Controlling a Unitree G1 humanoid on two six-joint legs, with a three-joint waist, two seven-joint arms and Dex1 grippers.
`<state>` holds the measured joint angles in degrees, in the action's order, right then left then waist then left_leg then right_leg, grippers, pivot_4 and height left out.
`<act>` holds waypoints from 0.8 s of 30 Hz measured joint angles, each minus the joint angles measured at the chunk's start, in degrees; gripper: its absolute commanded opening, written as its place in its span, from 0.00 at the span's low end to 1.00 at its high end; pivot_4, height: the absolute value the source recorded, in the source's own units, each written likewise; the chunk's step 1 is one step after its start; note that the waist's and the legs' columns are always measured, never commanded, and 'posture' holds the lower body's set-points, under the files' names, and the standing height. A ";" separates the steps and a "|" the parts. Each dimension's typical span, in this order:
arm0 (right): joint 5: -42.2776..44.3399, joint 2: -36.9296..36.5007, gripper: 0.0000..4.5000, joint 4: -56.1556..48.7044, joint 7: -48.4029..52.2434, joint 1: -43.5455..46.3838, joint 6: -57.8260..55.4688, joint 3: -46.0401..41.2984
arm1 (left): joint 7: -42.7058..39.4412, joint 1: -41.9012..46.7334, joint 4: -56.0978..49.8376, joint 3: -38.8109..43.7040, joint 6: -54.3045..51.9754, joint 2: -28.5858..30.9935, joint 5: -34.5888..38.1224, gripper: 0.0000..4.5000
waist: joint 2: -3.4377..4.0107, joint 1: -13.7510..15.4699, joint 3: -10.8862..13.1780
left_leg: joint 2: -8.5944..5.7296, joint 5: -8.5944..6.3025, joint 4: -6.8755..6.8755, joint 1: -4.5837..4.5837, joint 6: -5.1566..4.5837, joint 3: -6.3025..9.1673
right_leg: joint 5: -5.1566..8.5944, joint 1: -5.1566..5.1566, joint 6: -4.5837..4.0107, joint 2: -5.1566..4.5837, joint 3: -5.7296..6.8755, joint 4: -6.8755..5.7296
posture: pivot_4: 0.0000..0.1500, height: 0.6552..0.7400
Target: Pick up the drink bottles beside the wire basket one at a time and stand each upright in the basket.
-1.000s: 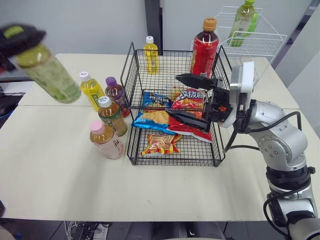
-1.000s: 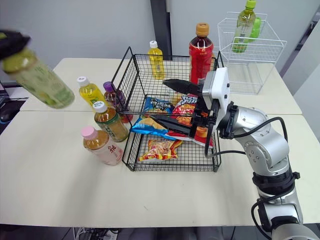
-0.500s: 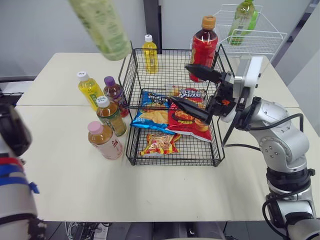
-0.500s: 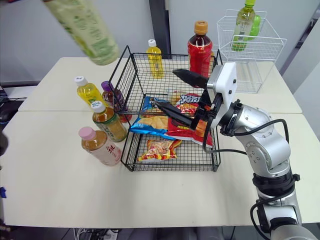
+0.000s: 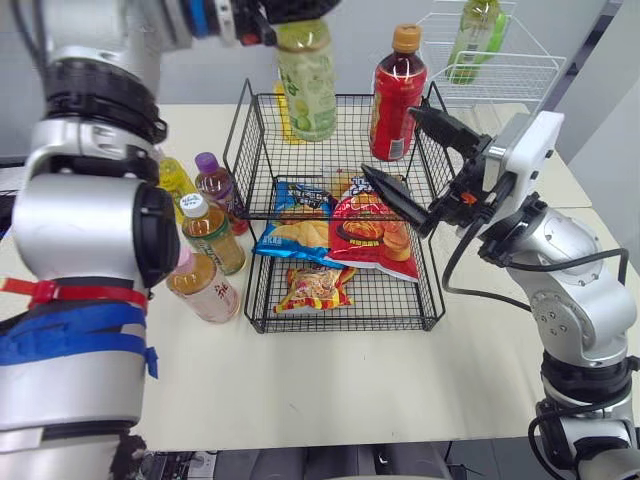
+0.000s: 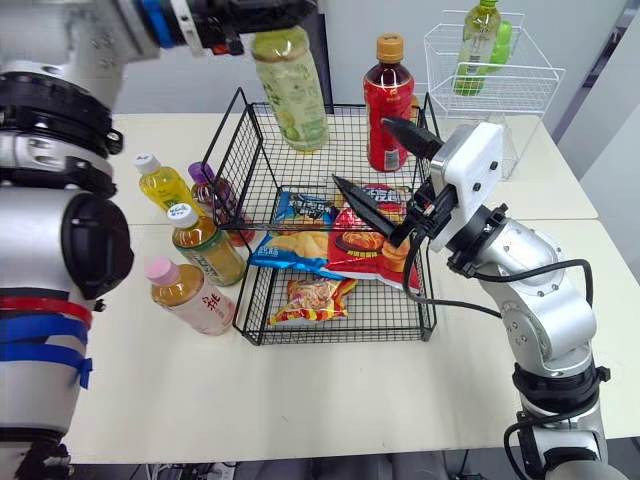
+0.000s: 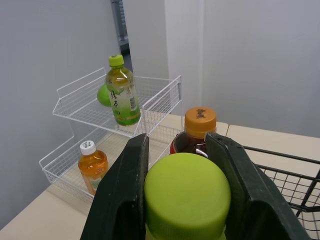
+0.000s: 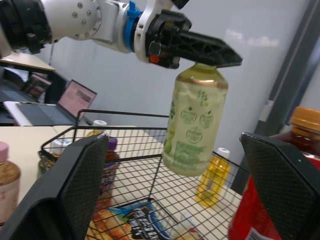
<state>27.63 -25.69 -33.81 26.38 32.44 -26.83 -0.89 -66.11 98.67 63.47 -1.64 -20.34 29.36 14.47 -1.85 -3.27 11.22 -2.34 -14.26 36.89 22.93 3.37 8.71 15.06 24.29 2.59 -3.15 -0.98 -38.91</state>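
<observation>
My left gripper [image 5: 292, 10] is shut on the lime cap [image 7: 187, 197] of a pale green tea bottle [image 5: 306, 82]. The bottle hangs nearly upright over the back of the black wire basket [image 5: 244, 190]. A red bottle [image 5: 392, 92] stands at the basket's back right, and a yellow bottle [image 8: 211, 175] at its back is partly hidden. To the left of the basket stand several bottles: yellow [image 5: 176, 180], purple-capped [image 5: 212, 183], white-capped tea [image 5: 212, 233] and pink-capped [image 5: 202, 290]. My right gripper [image 5: 387, 139] is open above the basket's right side, holding nothing.
Snack bags lie in the basket: blue [image 5: 298, 235], red [image 5: 370, 228] and a yellow-red one [image 5: 315, 290] at the front. A white wire rack [image 5: 500, 75] at the back right holds a green bottle [image 5: 476, 35] and a small orange one [image 7: 92, 167].
My left arm has carried the green bottle from the far left, up and across, to above the basket's back, turning it upright. The right gripper has risen a little and stays open.
</observation>
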 measured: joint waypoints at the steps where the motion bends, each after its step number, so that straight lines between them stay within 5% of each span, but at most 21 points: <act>1: -0.04 0.01 1.00 -0.28 -0.46 -0.02 -0.01 0.00 | 0.60 0.00 0.59 0.07 0.83 -0.63 -0.37 0.31 | 0.00 0.00 0.00 | 0.00 0.00 0.00 0.00 0.00 0.00 | 0.00 0.00 0.00 0.00 0.00 0.00 | 1.00 1.00; 16: -1.68 0.04 1.00 -3.72 -4.11 -1.81 -2.26 0.13 | 7.02 0.02 7.81 3.59 7.14 -7.04 -4.34 0.31 | -0.02 0.00 0.01 | -0.02 0.00 0.04 0.00 0.00 -0.01 | -0.01 -0.01 0.00 -0.01 0.00 -0.05 | 1.00 1.00; 24: -1.75 -0.23 1.00 -3.71 -3.98 -1.97 -2.29 -0.04 | 8.04 0.52 8.38 6.04 7.08 -7.13 -4.40 0.89 | -0.02 0.01 0.01 | -0.03 0.01 0.08 -0.03 0.00 0.00 | -0.01 -0.06 0.00 -0.01 0.01 -0.06 | 1.00 1.00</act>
<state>25.88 -25.92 -37.52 22.40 30.47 -29.12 -0.93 -58.07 99.18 71.85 4.41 -13.26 22.23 10.06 -1.86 -3.26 11.23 -2.38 -14.26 36.97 22.91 3.37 8.72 15.05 24.23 2.59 -3.16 -0.97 -38.97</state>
